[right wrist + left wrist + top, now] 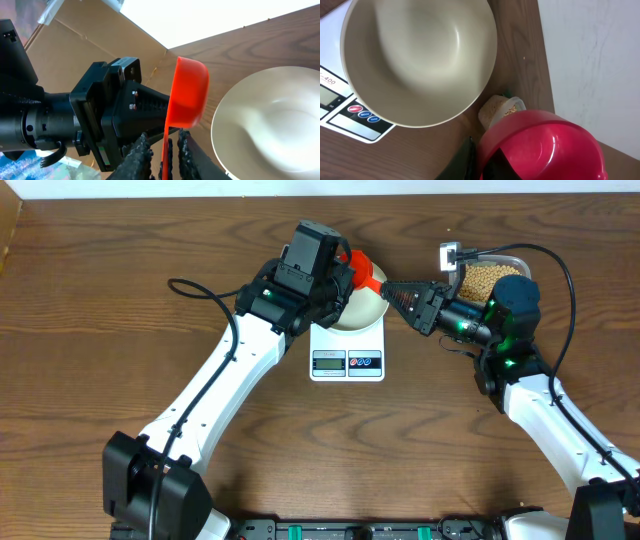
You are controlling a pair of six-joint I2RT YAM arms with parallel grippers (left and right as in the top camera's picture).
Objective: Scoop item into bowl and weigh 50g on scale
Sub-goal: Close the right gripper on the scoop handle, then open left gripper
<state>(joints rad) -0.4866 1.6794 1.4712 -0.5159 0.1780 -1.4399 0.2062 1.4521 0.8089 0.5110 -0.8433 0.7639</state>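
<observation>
You're passing the red plastic scoop (pixel 366 275) from the L gripper (pixel 350 278) to the R gripper (pixel 164 155). Its thin handle (pixel 164 142) sits between the R jaws, which are spread w/ a gap each side. Shut them on the handle first, then let the L go. The L looks to be pinching the scoop, since it hangs in the air. The L arm reaches over the round white bowl (pixel 420 60), empty, on the small white scale (pixel 347 363). The R arm points left, nearly level. The small tan beans (pixel 485 278) are in the clear plastic tub (pixel 512 260), back right.
</observation>
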